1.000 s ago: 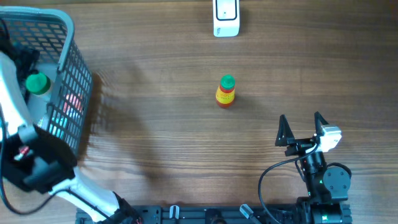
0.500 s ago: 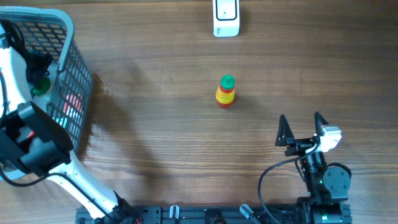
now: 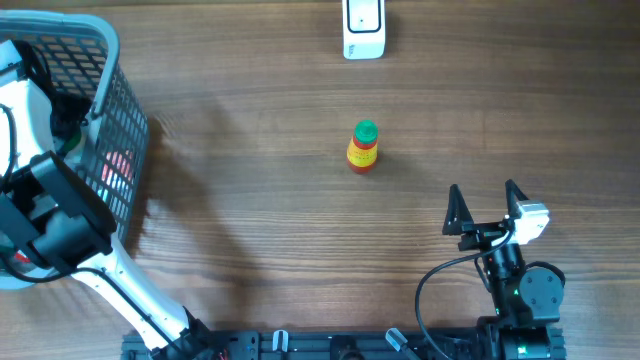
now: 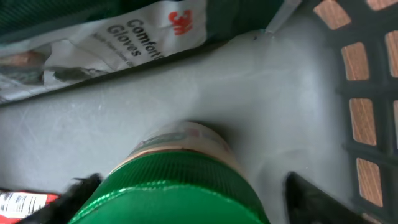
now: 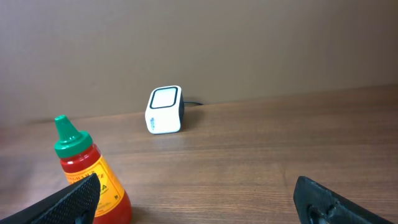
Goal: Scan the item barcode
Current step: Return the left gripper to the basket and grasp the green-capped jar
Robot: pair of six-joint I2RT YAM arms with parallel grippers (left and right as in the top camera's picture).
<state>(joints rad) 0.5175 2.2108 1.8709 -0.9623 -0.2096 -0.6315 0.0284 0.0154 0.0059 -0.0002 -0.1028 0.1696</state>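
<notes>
Down in the basket at the far left, the green-capped jar stands upright on the grey floor. Its cap points straight up at the left arm's fingers, so its long axis runs along their line of approach. They straddle the cap, spread, with a gap showing on one side. The right arm's fingers gape wide and empty, well apart across the worktop. The barcode scanner sits at the far edge.
</notes>
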